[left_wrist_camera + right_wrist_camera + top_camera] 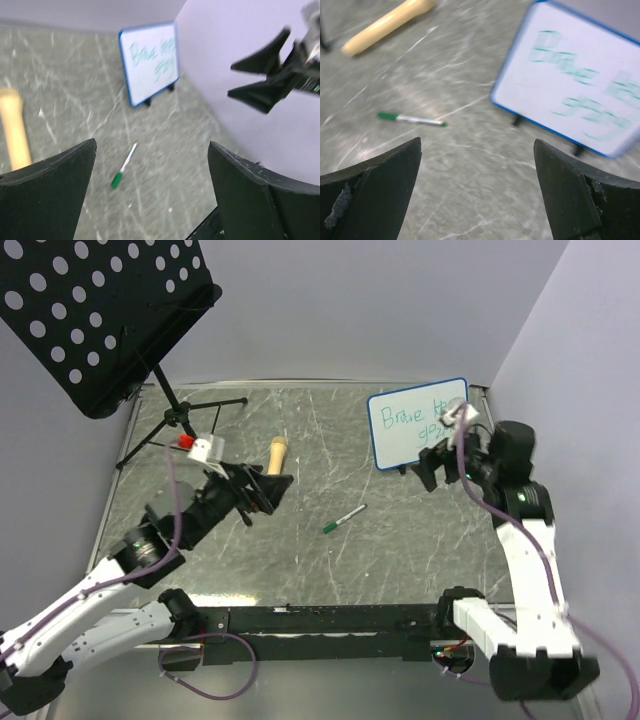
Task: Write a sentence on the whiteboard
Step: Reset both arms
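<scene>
Well left of the whiteboard, the left gripper hangs, fingers spread, empty. Nearer it lies the green marker. The board stands propped, its sentence in 2 lines. Just beside it, the right gripper gapes empty; a careless swing could topple the board or smear the ink.

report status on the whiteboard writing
Left gripper open, empty; right gripper open, empty. Whiteboard upright at far right, green sentence on it. Marker lying on the table between the arms.

Pale lilac walls enclose a scratched grey marbled table.
</scene>
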### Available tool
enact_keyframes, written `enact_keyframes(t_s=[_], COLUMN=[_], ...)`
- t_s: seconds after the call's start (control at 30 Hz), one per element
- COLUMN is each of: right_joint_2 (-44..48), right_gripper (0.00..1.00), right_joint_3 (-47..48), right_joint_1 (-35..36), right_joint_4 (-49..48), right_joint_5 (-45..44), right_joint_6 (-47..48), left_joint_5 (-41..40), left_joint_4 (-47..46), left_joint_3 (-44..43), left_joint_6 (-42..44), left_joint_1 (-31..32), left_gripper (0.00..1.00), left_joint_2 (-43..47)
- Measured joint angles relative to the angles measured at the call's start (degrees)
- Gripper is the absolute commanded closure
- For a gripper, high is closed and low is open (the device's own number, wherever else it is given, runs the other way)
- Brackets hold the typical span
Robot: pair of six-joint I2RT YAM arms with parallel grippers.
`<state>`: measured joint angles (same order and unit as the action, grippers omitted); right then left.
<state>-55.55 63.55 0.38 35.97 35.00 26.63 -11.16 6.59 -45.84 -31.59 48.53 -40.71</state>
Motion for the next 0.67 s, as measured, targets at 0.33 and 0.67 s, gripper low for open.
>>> enact_keyframes(t_s=[0.33,0.67], right_joint_2=[17.2,19.8], right_gripper=[0.0,0.0], right_joint_3=[0.3,-0.2], right_joint_1=[-2.8,-2.9], right_joint_4=[-0.8,0.6], right_joint_5=[-19.6,-26.1], right_joint_6=[-15.2,-19.9], left_joint_5=[0.3,-0.9], left_joint_4=[6.3,9.5], left_joint_3=[-7.7,-5.9], left_joint_6=[1.6,2.3], left_joint_1=[-0.1,-0.1], left_gripper=[0.03,0.04], left_joint_2=[2.7,4.4])
